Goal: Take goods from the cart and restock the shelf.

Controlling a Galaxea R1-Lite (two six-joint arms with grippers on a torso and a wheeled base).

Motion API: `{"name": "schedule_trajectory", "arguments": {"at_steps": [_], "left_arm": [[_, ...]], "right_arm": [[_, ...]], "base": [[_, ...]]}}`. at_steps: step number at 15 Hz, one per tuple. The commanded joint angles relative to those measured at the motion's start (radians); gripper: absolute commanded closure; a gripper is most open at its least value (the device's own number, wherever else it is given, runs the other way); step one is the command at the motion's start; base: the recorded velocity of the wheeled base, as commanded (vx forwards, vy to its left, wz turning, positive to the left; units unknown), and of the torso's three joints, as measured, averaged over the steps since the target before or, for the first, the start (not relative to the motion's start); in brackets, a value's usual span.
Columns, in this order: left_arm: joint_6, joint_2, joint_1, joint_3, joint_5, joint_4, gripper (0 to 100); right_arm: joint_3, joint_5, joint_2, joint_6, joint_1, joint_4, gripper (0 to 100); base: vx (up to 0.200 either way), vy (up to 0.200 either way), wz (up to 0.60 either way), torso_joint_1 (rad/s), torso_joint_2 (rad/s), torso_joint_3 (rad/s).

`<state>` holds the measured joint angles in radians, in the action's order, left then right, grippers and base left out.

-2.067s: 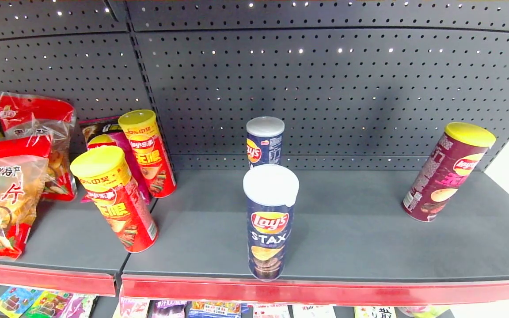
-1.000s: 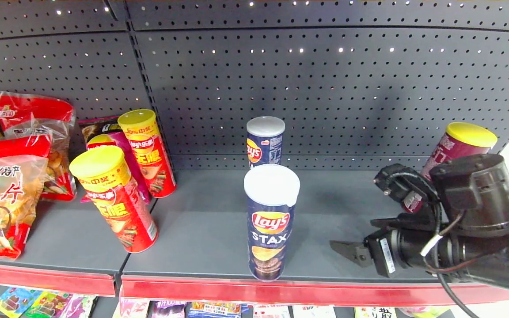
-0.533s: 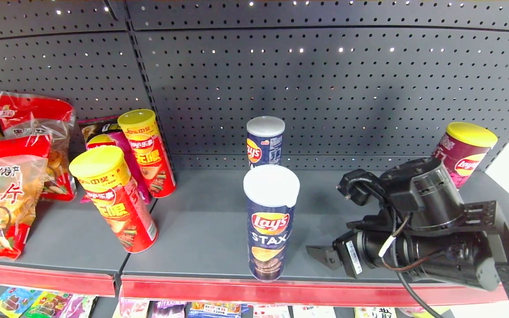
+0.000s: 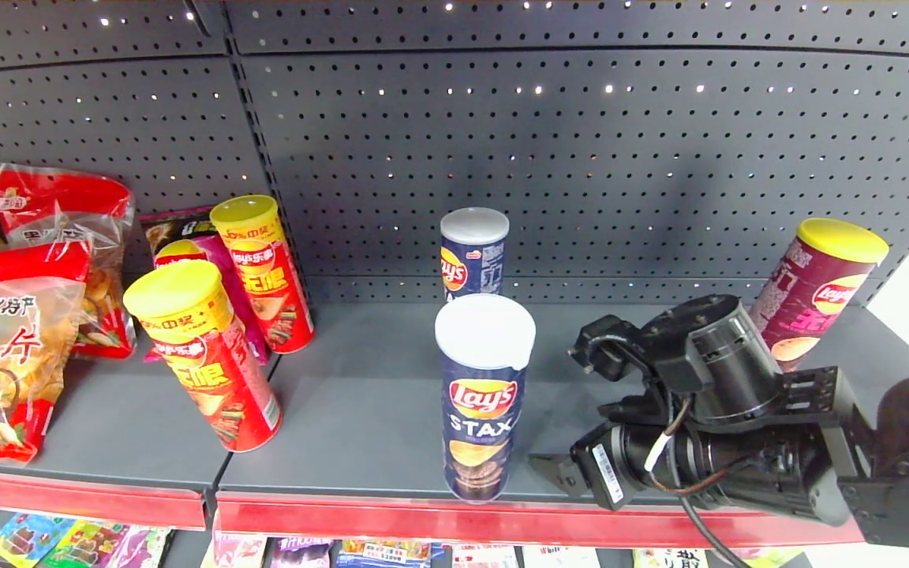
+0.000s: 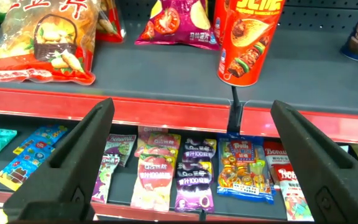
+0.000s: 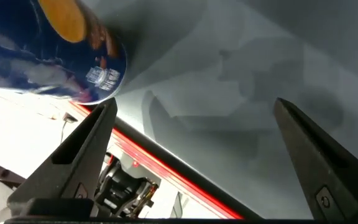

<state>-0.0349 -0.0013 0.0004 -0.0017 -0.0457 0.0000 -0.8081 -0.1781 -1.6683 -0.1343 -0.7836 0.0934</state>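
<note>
On the grey shelf a blue chip can with a white lid stands upright near the front edge, and a second blue can stands behind it. My right gripper hangs low over the shelf front, just right of the front blue can, pointing at it, apart from it. Its fingers are open with nothing between them. In the right wrist view the right gripper frames bare shelf, with the blue can off to one side. My left gripper is open, in front of the red shelf edge.
Two red cans with yellow lids stand at the left, beside red snack bags. A maroon can stands at the far right behind my right arm. A pegboard wall backs the shelf. Small packets fill the lower shelf.
My right arm came in from the right and slid left along the shelf front towards the front blue can. The cans and bags have not moved.
</note>
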Motion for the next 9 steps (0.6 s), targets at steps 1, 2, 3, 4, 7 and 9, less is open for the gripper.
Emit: {"name": "schedule_trajectory", "arguments": {"at_steps": [1, 2, 3, 4, 7, 9], "left_arm": [[0.0, 0.001, 0.001, 0.0, 0.0, 0.0, 0], [0.0, 0.001, 0.0, 0.0, 0.0, 0.0, 0], [0.0, 0.001, 0.0, 0.0, 0.0, 0.0, 0], [0.0, 0.001, 0.0, 0.0, 0.0, 0.0, 0], [0.0, 0.001, 0.0, 0.0, 0.0, 0.0, 0], [0.0, 0.001, 0.0, 0.0, 0.0, 0.0, 0]], "right_arm": [[-0.006, 0.0, -0.014, -0.001, -0.003, 0.0, 0], [-0.005, 0.0, -0.021, 0.002, -0.003, 0.0, 0], [-0.005, 0.0, -0.021, 0.004, -0.005, 0.0, 0], [-0.006, -0.009, -0.028, 0.007, -0.003, -0.001, 0], [-0.016, -0.034, -0.042, 0.012, -0.003, -0.001, 0], [-0.02, -0.035, -0.048, 0.018, -0.003, -0.001, 0]], "base": [[0.0, 0.0, 0.0, 0.0, 0.0, 0.0], [0.0, 0.0, 0.0, 0.0, 0.0, 0.0], [0.0, 0.0, 0.0, 0.0, 0.0, 0.0], [0.0, 0.0, 0.0, 0.0, 0.0, 0.0], [0.0, 0.0, 0.0, 0.0, 0.0, 0.0], [0.0, 0.0, 0.0, 0.0, 0.0, 0.0]]}}
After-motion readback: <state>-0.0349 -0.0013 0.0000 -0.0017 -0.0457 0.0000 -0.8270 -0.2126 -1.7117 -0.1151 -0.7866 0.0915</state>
